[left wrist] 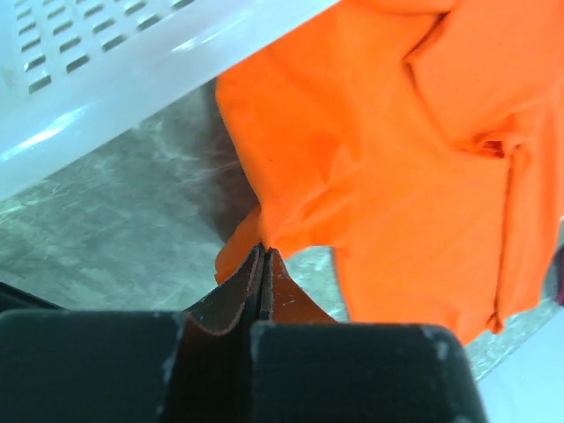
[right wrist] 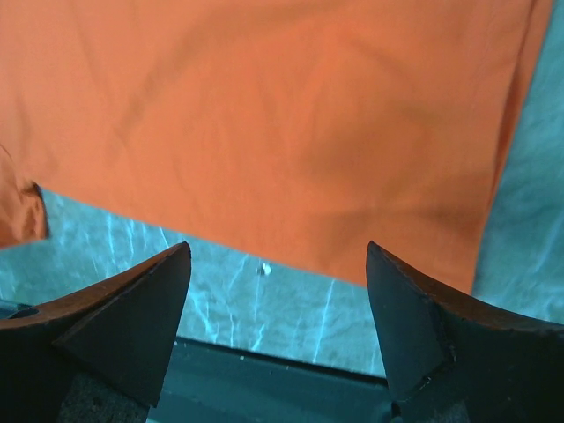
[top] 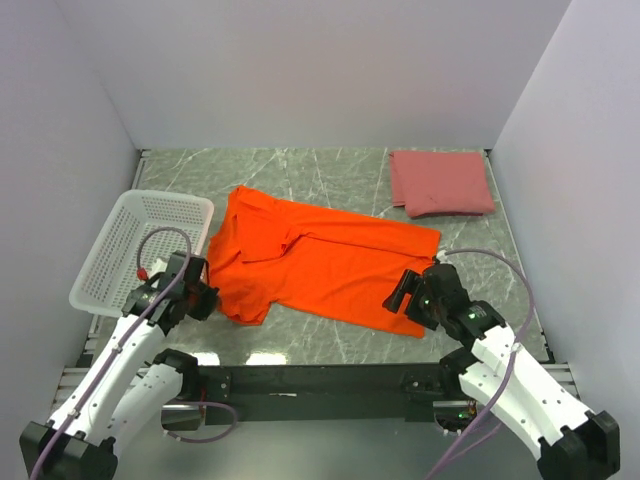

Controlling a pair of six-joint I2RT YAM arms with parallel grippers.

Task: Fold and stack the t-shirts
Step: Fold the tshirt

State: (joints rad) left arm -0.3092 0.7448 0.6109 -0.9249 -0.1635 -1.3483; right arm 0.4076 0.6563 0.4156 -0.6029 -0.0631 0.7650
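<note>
I see left gripper (left wrist: 264, 261) pinched shut on near-left sleeve corner of orange t-shirt (top: 320, 262). Right gripper (right wrist: 278, 264) jaws wide at near-right hem, holding nothing. Orange t-shirt spread mid-table (top: 330, 345). White mesh basket (top: 105, 262) at left. Pink t-shirt (top: 440, 182) folded, far right corner.

The orange shirt (top: 320, 262) lies spread and rumpled across the desk (top: 300, 170). The pink shirt (top: 441, 182) sits folded at its far right corner.

A robot lab's test cell. Blank white walls (top: 300, 70) box in a marbled table (top: 330, 170). A left arm (top: 120, 365) and right arm (top: 515, 370) are mounted at its near edge.
</note>
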